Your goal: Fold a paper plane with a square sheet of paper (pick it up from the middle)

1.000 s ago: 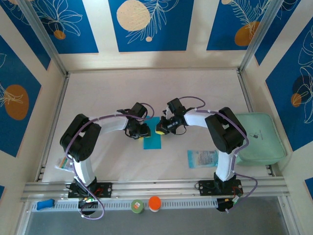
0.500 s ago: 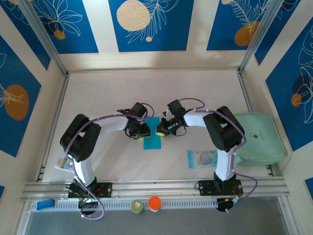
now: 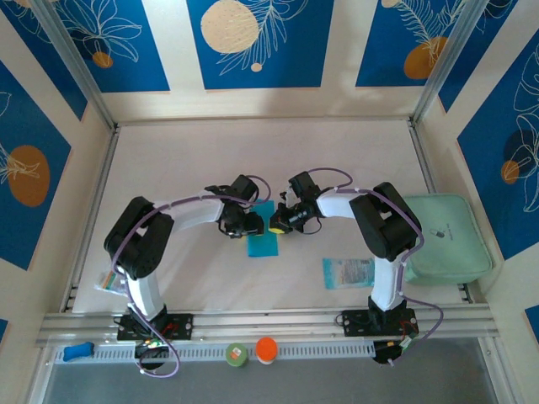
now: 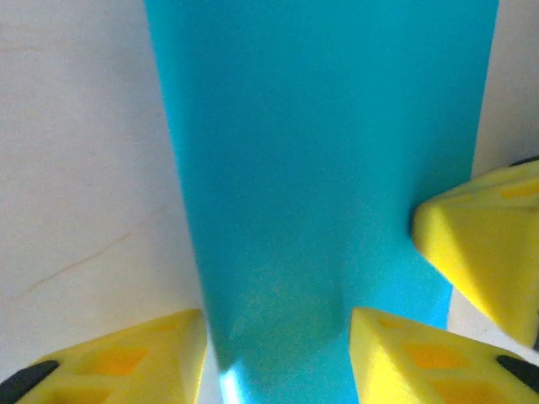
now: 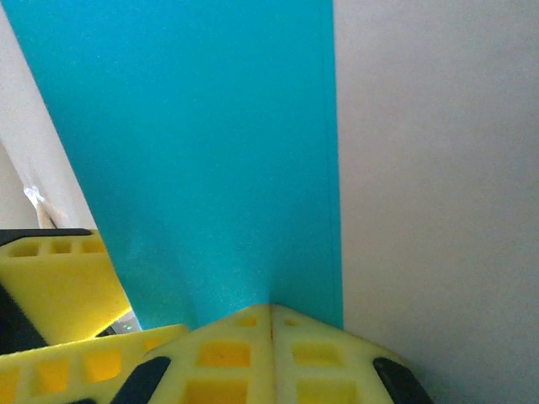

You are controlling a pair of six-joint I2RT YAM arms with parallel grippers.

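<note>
Lengthwise, square sheet of paper [image 3: 263, 243] near-to-far.

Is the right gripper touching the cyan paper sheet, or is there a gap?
Touching. The right wrist view shows it: the jaws of the right gripper are shut on the right edge of the square sheet of paper, with no gap visible.

The square sheet of paper [image 3: 263, 242] was plain cyan-turquoise and unprinted. It showed as a narrow oblong, longer along the 12-to-6 o'clock line than across. It lay on the pale surface [image 3: 185, 160], close to its middle and a little toward 6 o'clock. Seen close up, its long edges ran straight and parallel, and its face was smooth.
</note>
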